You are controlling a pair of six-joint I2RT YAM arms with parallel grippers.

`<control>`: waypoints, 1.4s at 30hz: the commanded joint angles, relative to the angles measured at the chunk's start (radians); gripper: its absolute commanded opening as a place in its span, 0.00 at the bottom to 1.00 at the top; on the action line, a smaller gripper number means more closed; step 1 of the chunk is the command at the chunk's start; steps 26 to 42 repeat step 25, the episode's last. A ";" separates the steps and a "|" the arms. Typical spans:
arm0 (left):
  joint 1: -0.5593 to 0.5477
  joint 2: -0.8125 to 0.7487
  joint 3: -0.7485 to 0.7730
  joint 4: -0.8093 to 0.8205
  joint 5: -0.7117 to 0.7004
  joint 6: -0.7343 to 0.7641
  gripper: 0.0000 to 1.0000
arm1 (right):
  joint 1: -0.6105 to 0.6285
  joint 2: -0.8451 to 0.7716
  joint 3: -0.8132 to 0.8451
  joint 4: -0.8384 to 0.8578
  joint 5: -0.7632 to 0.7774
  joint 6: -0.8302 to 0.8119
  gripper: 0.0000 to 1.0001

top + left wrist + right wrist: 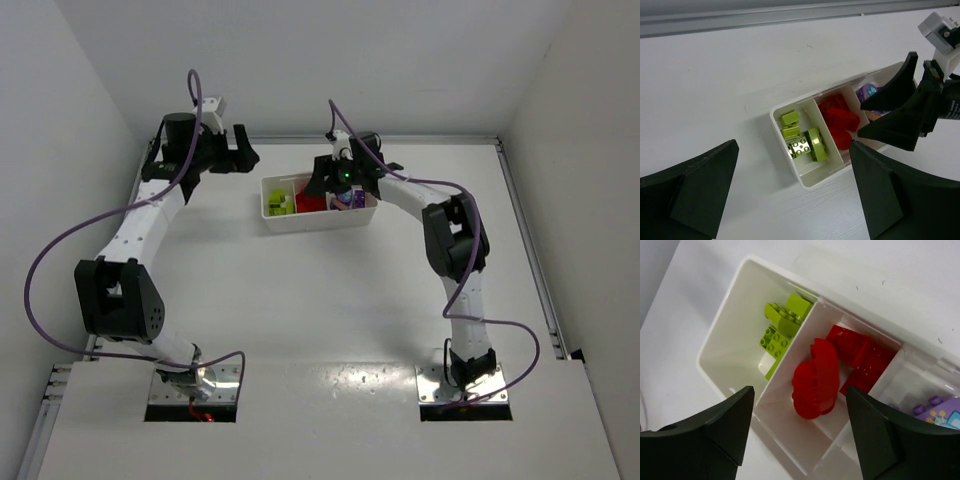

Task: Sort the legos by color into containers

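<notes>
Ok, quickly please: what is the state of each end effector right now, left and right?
The left end effector: open, holding nothing.
The right end effector: open, holding nothing, above the red legos.

bright, even overhead light in all three views; white table point(300, 300) nearly washed out. shadows soft: a faint one along the tray point(320, 223) wall just below the right gripper point(333, 188). glare specks far behind both grippers, by the arm bases. wrist views: right fingers point(715, 430) and left gripper point(794, 165) dark, soft-edged; red legos point(815, 380) between the right fingers sharp, glossy.
</notes>
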 commanded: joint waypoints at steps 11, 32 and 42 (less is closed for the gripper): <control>0.010 0.017 -0.139 -0.023 -0.014 -0.044 1.00 | -0.086 -0.490 -0.282 -0.027 0.153 -0.117 0.84; 0.021 0.049 -0.219 -0.003 -0.138 -0.024 1.00 | -0.469 -0.969 -0.850 -0.135 0.233 -0.197 0.91; 0.021 0.049 -0.219 -0.003 -0.138 -0.024 1.00 | -0.469 -0.969 -0.850 -0.135 0.233 -0.197 0.91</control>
